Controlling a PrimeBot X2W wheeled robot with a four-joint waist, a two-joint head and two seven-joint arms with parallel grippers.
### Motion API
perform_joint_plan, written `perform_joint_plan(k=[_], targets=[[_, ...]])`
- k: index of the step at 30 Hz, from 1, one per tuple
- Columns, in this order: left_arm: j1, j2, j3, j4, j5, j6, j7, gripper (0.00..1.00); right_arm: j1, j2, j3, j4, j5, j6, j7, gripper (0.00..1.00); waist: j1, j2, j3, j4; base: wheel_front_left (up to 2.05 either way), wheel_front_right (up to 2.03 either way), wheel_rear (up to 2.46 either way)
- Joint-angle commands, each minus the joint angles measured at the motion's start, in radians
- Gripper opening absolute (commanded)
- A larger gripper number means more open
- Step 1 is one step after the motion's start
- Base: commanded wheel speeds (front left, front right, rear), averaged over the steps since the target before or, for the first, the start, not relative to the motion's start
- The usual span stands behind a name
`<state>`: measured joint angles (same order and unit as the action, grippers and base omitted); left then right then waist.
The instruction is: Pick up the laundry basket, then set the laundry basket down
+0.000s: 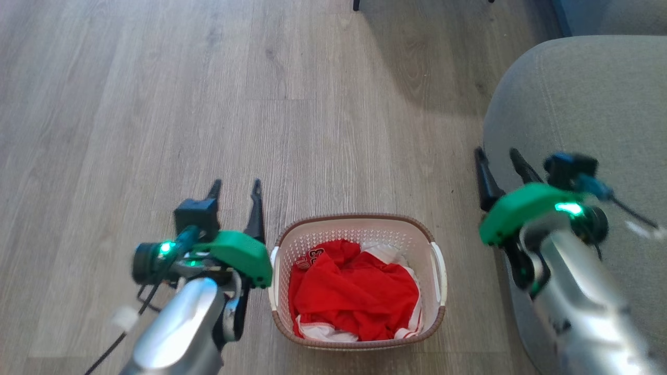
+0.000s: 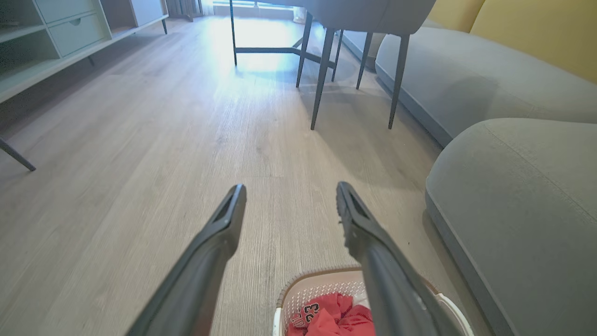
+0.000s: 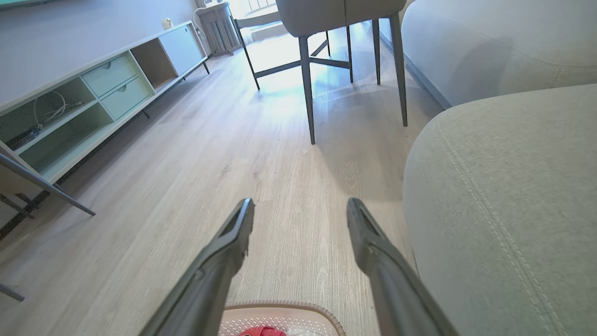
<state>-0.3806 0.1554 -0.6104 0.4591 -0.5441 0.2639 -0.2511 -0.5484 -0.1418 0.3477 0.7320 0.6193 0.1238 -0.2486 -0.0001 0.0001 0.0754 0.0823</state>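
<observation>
The laundry basket [image 1: 365,232] sits on the wood floor [image 1: 156,104], near me & roughly centre, btw my two arms. It's cream w/ a brown rim and holed walls, and has red-and-white clothes [image 1: 354,291] piled inside. There's a white handle [image 1: 437,273] on its right side and another on the left.

My left claw [image 1: 235,188] is open & empty, fingers spread and pointing toward the far floor. It's just left of the basket's far-left corner. The green wrist cover [image 1: 239,255] overlaps the left handle in the head view; can't tell if they touch. In the left wrist view, the left claw [image 2: 291,191] has bare floor btw its fingers, w/ the basket [image 2: 291,298] low down, partly behind the right finger.

My right claw [image 1: 496,155] is open too & holds nothing. It's right of the basket & well apart from it, at the left edge of the grey sofa [image 1: 583,104]. In the right wrist view, the right claw [image 3: 298,207] has floor btw its fingers, w/ the basket's rim [image 3: 280,305] at the bottom edge & the sofa close on the right.

Far off are chair legs [image 2: 322,79] & a low cabinet [image 3: 93,93] w/ drawers on the left.
</observation>
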Motion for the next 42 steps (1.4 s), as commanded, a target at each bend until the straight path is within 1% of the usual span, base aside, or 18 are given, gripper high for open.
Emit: perform_joint_plan(k=[1, 4, 6, 9, 12, 16, 19, 24, 29, 31, 35, 42], targets=[[-0.023, 0.013, 0.074, -0.063, 0.037, -0.006, -0.011, 1.0, 0.05, 0.019, -0.022, -0.067, -0.042, 0.007, -0.013, 1.0, 0.0001, -0.0001, -0.001, 0.001, 0.0, 0.0, 0.0], [0.045, -0.013, 0.176, -0.183, 0.143, -0.027, -0.011, 1.0, 0.137, 0.046, -0.124, -0.229, -0.156, 0.007, -0.013, 1.0, 0.0001, -0.0001, 0.0, 0.005, 0.0, 0.0, 0.0], [0.084, -0.039, 0.237, -0.247, 0.193, -0.045, -0.011, 1.0, 0.189, 0.061, -0.152, -0.321, -0.214, 0.007, -0.013, 1.0, 0.0001, -0.0001, 0.001, 0.01, 0.0, 0.0, 0.0], [0.134, -0.073, 0.307, -0.325, 0.25, -0.079, -0.011, 1.0, 0.255, 0.074, -0.181, -0.425, -0.263, 0.007, -0.013, 1.0, 0.0001, -0.0001, -0.003, 0.02, 0.0, 0.0, 0.0], [0.178, -0.093, 0.352, -0.379, 0.288, -0.112, -0.011, 1.0, 0.309, 0.083, -0.211, -0.527, -0.303, 0.007, -0.013, 1.0, 0.0001, -0.0001, -0.007, 0.028, 0.0, 0.0, 0.0], [0.226, -0.103, 0.376, -0.427, 0.325, -0.156, -0.011, 1.0, 0.375, 0.089, -0.242, -0.649, -0.348, 0.007, -0.013, 1.0, 0.0001, -0.0001, -0.013, 0.033, 0.0, 0.0, 0.0], [0.261, -0.104, 0.38, -0.437, 0.324, -0.171, -0.011, 1.0, 0.429, 0.091, -0.25, -0.711, -0.353, 0.007, -0.013, 1.0, 0.0001, -0.0001, -0.018, 0.034, 0.0, 0.0, 0.0], [0.294, -0.105, 0.366, -0.41, 0.322, -0.197, -0.011, 1.0, 0.515, 0.091, -0.246, -0.723, -0.351, 0.007, -0.013, 1.0, 0.0001, -0.0001, -0.028, 0.036, 0.0, 0.0, 0.0], [0.305, -0.105, 0.355, -0.405, 0.324, -0.202, -0.011, 1.0, 0.552, 0.091, -0.255, -0.717, -0.351, 0.007, -0.013, 1.0, 0.0001, -0.0001, -0.032, 0.038, 0.0, 0.0, 0.0], [0.311, -0.105, 0.349, -0.407, 0.325, -0.202, -0.011, 1.0, 0.56, 0.091, -0.268, -0.725, -0.337, 0.007, -0.013, 1.0, 0.0001, -0.0001, -0.033, 0.038, 0.0, 0.0, 0.0], [0.321, -0.105, 0.338, -0.398, 0.292, -0.231, -0.011, 1.0, 0.566, 0.091, -0.283, -0.73, -0.319, 0.007, -0.013, 1.0, 0.0001, -0.0001, -0.038, 0.037, 0.0, 0.0, 0.0], [0.322, -0.105, 0.353, -0.412, 0.298, -0.233, -0.011, 1.0, 0.559, 0.091, -0.286, -0.732, -0.318, 0.007, -0.013, 1.0, 0.0001, -0.0001, -0.043, 0.037, 0.0, 0.0, 0.0]])
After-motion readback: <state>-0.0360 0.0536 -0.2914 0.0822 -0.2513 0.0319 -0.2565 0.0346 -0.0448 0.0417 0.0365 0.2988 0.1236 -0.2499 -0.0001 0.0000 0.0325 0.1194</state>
